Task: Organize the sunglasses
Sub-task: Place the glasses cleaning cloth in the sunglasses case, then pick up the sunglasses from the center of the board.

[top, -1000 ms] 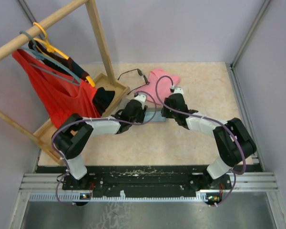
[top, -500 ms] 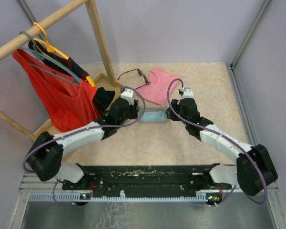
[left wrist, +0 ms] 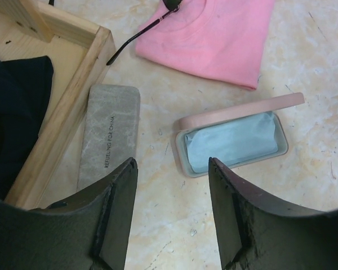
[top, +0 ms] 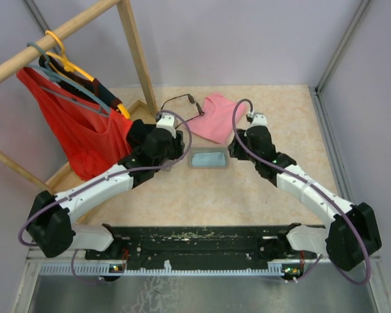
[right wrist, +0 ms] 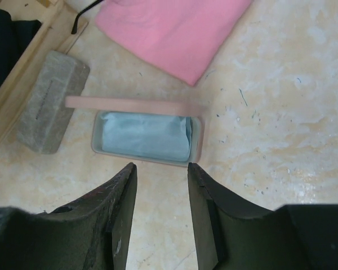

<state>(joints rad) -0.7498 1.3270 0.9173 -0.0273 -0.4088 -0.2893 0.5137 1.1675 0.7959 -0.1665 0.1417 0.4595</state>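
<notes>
A bench (left wrist: 315,84) seen from two wrist cameras, with an open pink case (left wrist: 242,111) at its centre. The task appears to be at an early stage: the case lies open with a light-blue cloth (left wrist: 236,140) folded inside it, but no glasses are in it yet.

The sunglasses (left wrist: 138,37) lie beyond the case on its far left, well apart from it. Only one pair can be found; a second pair is not visible in any view. The pair is thin, dark and wire-framed. One slim arm stretches across the bare bench, while the front end rests on the edge of a folded pink garment (left wrist: 214,34) behind the case.

A closed grey case (left wrist: 109,135) lies just left of the pink case, beside a wooden tray (left wrist: 73,84).

The left end effector (left wrist: 172,214) hovers on the near left of the case, released and grasping nothing. The right end effector (right wrist: 160,214) hovers on the near right, also released and empty.

What is left, by this reading, is fetching the glasses and putting them in a case
</notes>
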